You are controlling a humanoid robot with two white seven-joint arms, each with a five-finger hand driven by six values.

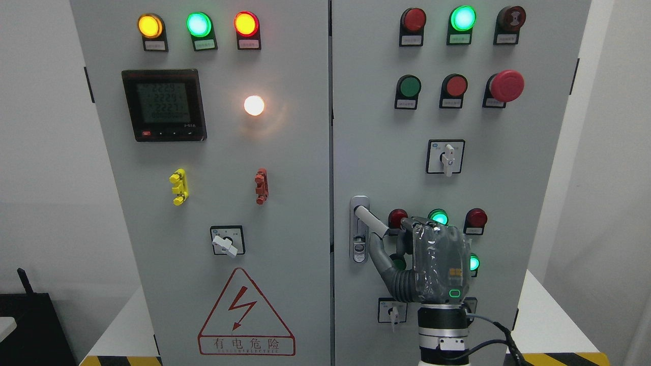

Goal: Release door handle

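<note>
A grey cabinet [325, 152] fills the view. Low on its right door [508, 168], the right hand [432, 259] has its fingers curled around the swung-out door handle [370, 219]. Letting go seems not yet started; next, fingers should spread and draw back.

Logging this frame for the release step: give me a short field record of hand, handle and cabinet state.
scene: grey electrical cabinet, two doors, both shut
door handle: on the right door, swung out from its lock plate
right hand: at the handle, fingers curled at its free end
left hand: not in view
release: not yet done
warning sign: lower left door
</note>
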